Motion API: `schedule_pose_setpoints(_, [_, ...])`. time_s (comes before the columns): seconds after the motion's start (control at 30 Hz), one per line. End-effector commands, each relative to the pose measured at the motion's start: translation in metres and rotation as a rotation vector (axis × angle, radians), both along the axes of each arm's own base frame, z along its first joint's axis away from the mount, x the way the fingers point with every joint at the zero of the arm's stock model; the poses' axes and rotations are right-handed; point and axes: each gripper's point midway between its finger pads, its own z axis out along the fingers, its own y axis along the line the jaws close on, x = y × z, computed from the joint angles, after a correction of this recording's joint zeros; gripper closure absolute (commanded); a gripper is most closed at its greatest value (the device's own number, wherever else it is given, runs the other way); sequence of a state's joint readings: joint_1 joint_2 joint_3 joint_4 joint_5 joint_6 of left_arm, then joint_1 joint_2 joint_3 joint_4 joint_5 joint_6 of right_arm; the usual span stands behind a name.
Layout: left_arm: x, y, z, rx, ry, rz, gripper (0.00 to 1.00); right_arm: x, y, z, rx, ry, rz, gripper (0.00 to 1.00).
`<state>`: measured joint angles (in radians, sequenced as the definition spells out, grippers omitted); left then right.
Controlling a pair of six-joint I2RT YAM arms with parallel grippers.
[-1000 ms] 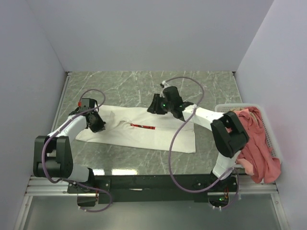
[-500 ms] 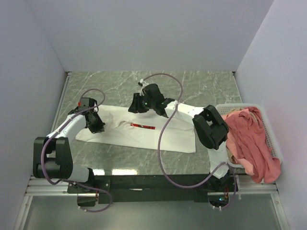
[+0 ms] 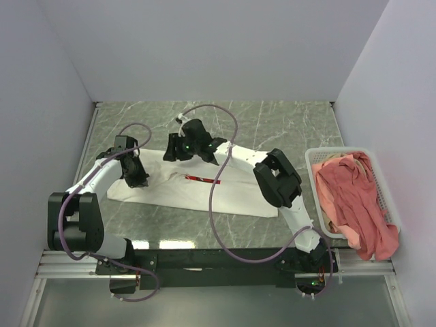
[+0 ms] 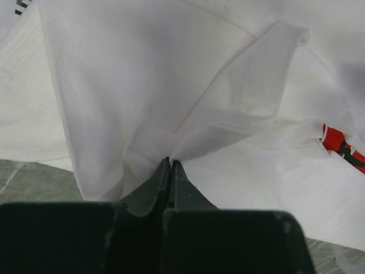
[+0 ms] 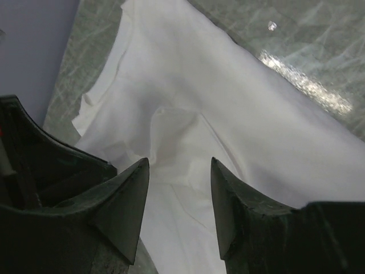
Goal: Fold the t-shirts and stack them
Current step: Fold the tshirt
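- Green marbled table [image 3: 286, 122], spread beneath both arms.
- White t-shirt [image 3: 238, 194], laid flat across the table's middle, with its left end rumpled and pulled up into folds.
- White slatted basket [image 3: 312, 158] at the table's right edge, well apart from the white t-shirt.
- Salmon-pink t-shirt [image 3: 357, 201], heaped in the basket and draped over its near rim.
- Right gripper [image 5: 178, 165], fingers spread wide, hanging over the white t-shirt's far-left part and grasping nothing.
- Left gripper [image 4: 170, 162], clenched on a pinched fold of the white t-shirt near its left end.
- Red print [image 3: 202, 180], a small strip at mid-shirt.
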<state>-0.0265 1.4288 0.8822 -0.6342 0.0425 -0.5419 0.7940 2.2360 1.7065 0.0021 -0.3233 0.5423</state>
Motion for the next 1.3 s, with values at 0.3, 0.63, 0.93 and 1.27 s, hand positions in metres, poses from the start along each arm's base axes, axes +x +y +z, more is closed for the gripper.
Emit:
schedule_pose_setpoints(0.3, [0.007, -0.009, 0.013, -0.037, -0.041, -0.074, 0.99, 0.0, 0.042, 0.001, 0.035, 0.154, -0.206, 0.45])
schedule_pose_setpoints(0.63, [0.007, -0.01, 0.015, -0.046, -0.049, -0.081, 0.99, 0.001, 0.049, -0.005, 0.074, 0.19, -0.268, 0.45])
schedule_pose_setpoints(0.93, [0.007, -0.011, 0.017, -0.048, -0.055, -0.083, 0.99, 0.006, 0.061, -0.008, 0.074, 0.209, -0.28, 0.47])
schedule_pose_setpoints(1.27, [0.007, -0.011, 0.017, -0.047, -0.055, -0.084, 0.99, 0.005, 0.062, -0.018, 0.057, 0.227, -0.308, 0.55])
